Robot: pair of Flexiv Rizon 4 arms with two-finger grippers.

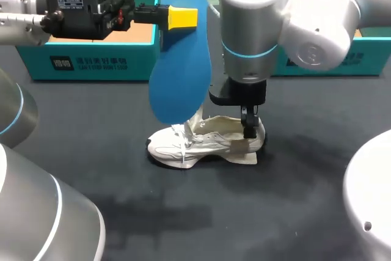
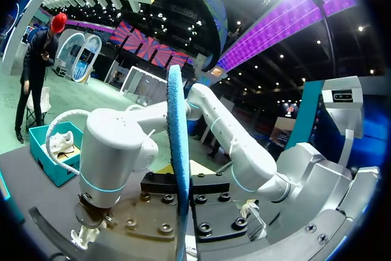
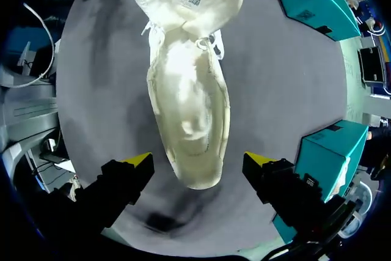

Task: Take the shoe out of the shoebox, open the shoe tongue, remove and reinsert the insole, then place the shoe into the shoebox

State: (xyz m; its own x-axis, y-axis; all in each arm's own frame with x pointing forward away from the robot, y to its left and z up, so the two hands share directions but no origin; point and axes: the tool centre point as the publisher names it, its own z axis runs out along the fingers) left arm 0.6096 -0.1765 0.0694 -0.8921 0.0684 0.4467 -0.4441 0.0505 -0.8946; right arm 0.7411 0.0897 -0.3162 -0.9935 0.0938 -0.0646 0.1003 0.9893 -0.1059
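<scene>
While left end effector [image 1: 183, 18] grips blue insole [image 1: 180, 71] aloft, white shoe [image 3: 189, 108] beneath open right end effector [image 3: 198, 162]

Lost the top of the blue insole [image 1: 180, 47] past the head view's upper edge. Saw only one yellow fingertip [image 1: 182, 18] of the left end effector [image 1: 172, 18] there, and nothing of the other, hidden behind the insole. Could not make out part of the white shoe's opening, covered by the right end effector [image 1: 249, 128]. Found the left teal shoebox [image 1: 91, 62] partly masked by the left arm, and the right teal shoebox [image 1: 372, 53] mostly masked by the right arm. From the left wrist, caught the insole edge-on only, its lower end gone at the black rim. From the right wrist, lost the shoe's toe behind the raised tongue.
</scene>
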